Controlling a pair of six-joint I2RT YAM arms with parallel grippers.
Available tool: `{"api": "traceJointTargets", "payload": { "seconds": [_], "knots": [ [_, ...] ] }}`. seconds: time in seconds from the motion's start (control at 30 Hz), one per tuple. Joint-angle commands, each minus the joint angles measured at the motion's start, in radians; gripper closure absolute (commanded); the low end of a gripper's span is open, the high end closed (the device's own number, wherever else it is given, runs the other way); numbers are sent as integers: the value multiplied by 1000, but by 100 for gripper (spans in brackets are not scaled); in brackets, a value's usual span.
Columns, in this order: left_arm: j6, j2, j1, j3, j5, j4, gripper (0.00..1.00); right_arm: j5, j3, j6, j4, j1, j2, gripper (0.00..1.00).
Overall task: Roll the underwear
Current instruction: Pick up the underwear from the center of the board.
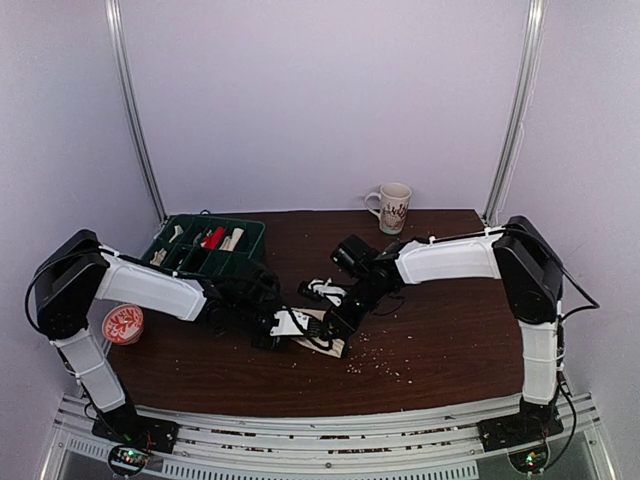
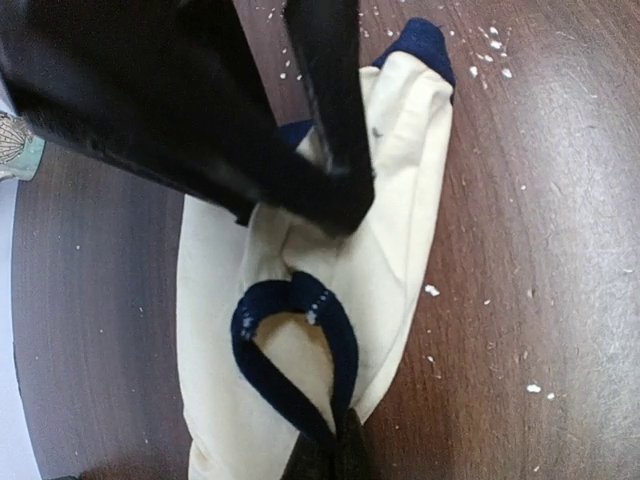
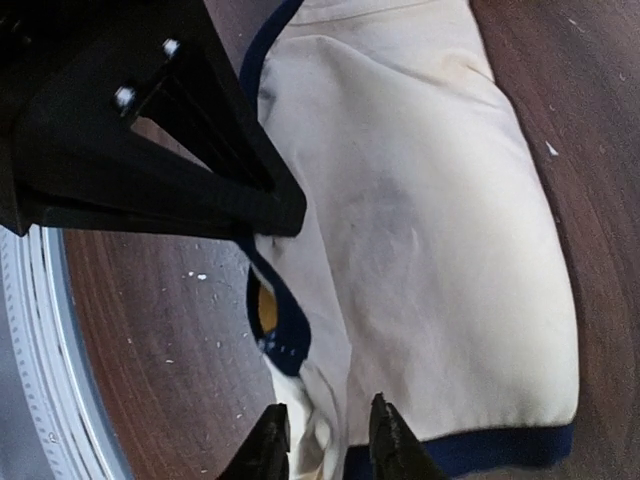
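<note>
The underwear (image 2: 400, 200) is cream cloth with navy trim, lying bunched on the brown table (image 1: 450, 330); in the top view only a small cream patch (image 1: 336, 346) shows under the two wrists. My left gripper (image 2: 335, 455) is shut on a loop of the navy band (image 2: 340, 340). My right gripper (image 3: 325, 440) stands slightly open at the cloth's edge, with a fold of cream fabric (image 3: 320, 400) between its fingers (image 3: 385, 440). The navy waistband (image 3: 480, 448) runs just beside it. From above both grippers meet over the cloth, left (image 1: 288, 324), right (image 1: 338, 318).
A green compartment bin (image 1: 250, 232) with small items stands at the back left. A patterned mug (image 1: 392, 207) is at the back centre. A red-printed round tin (image 1: 123, 324) lies at the left edge. White crumbs (image 1: 385, 365) dot the table by the cloth.
</note>
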Motion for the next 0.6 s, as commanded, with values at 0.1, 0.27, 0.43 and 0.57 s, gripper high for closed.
{"api": "traceJointTargets", "payload": {
  "seconds": [0.1, 0.27, 0.43, 0.57],
  "knots": [
    [-32, 39, 81, 108, 171, -134, 100, 85, -163, 30, 134, 5, -217, 50],
    [-40, 80, 121, 171, 259, -212, 100, 154, -297, 34, 235, 44, -311, 43],
    [-55, 134, 153, 232, 315, -273, 100, 219, -349, 27, 287, 108, -307, 41],
    [-60, 156, 179, 259, 354, -300, 100, 282, -381, 49, 342, 136, -305, 39]
  ]
}}
